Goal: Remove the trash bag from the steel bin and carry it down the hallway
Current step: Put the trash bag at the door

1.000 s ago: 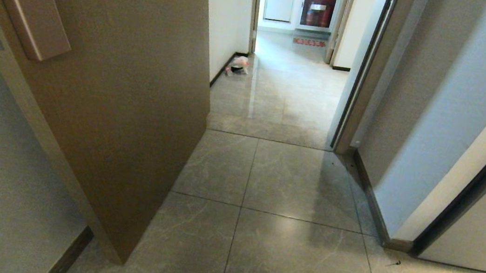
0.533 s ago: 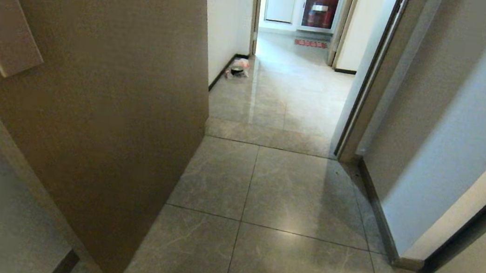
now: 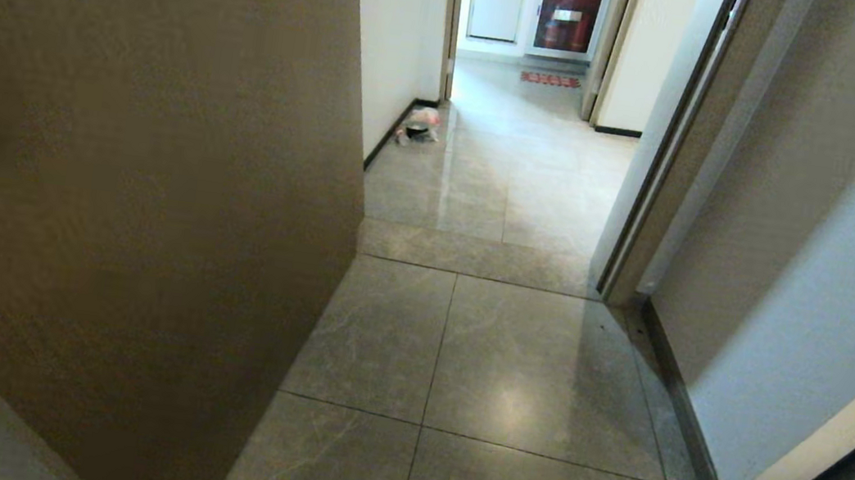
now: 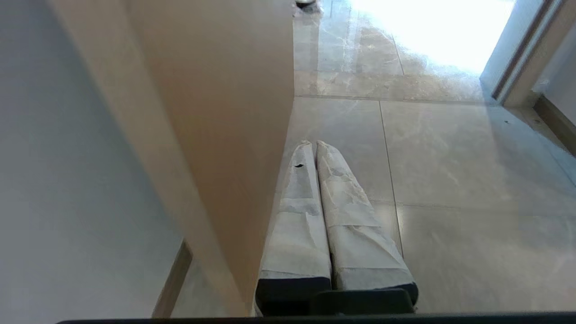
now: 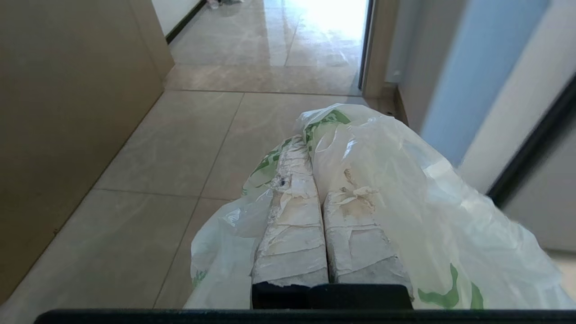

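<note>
Carry step in hand. Right gripper (image 5: 310, 144) fingers pressed together, pinching trash bag (image 5: 405, 198), bag draped over it. Left gripper (image 4: 314, 144) fingers together, empty. Next: drive thru doorway, keep off door (image 3: 158, 155), into hallway (image 3: 504, 159).

Door (image 3: 138, 177) left, wall (image 3: 820, 267) right, hallway (image 3: 518, 178) between.

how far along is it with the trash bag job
Done: the trash bag is out of the bin, draped over the shut right gripper. In hand: carrying it past the open brown door toward the hallway. Left: the run of hallway ahead. The left gripper is shut and empty.
</note>
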`<state>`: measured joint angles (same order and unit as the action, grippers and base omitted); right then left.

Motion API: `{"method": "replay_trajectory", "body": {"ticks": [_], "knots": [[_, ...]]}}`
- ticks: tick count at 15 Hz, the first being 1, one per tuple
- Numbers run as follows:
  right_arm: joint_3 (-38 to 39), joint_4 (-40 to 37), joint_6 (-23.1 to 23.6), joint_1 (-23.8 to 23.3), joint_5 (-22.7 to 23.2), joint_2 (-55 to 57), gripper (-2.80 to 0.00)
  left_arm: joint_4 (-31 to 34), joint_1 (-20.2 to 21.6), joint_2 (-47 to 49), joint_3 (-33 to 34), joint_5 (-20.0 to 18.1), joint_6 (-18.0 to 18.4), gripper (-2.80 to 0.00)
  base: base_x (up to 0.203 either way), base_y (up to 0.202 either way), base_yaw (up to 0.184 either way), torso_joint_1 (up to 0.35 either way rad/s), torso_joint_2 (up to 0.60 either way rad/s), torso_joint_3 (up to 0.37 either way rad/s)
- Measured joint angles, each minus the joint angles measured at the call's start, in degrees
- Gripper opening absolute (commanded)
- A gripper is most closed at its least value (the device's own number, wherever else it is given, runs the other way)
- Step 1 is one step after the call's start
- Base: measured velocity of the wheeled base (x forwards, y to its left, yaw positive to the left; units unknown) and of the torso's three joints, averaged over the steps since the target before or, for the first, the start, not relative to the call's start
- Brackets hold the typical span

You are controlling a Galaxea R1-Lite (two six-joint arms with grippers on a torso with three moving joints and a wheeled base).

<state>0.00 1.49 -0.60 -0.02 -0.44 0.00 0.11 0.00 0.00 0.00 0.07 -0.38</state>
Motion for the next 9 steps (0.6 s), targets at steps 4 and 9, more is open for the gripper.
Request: {"method": "replay_trajectory", "body": {"ticks": [4,9], "knots": [[0.0,0.0,0.0,0.0,0.0,0.0,-2.8,-0.1,0.0,0.0,0.0,0.0,0.1,-2.8,0.194,0.0,0.001,0.003,0.0,0.002],[0.0,0.0,0.0,0.0,0.0,0.0,-2.8,-0.1,0.0,0.0,0.0,0.0,0.1,-2.8,0.192,0.0,0.001,0.002,0.0,0.003]]}}
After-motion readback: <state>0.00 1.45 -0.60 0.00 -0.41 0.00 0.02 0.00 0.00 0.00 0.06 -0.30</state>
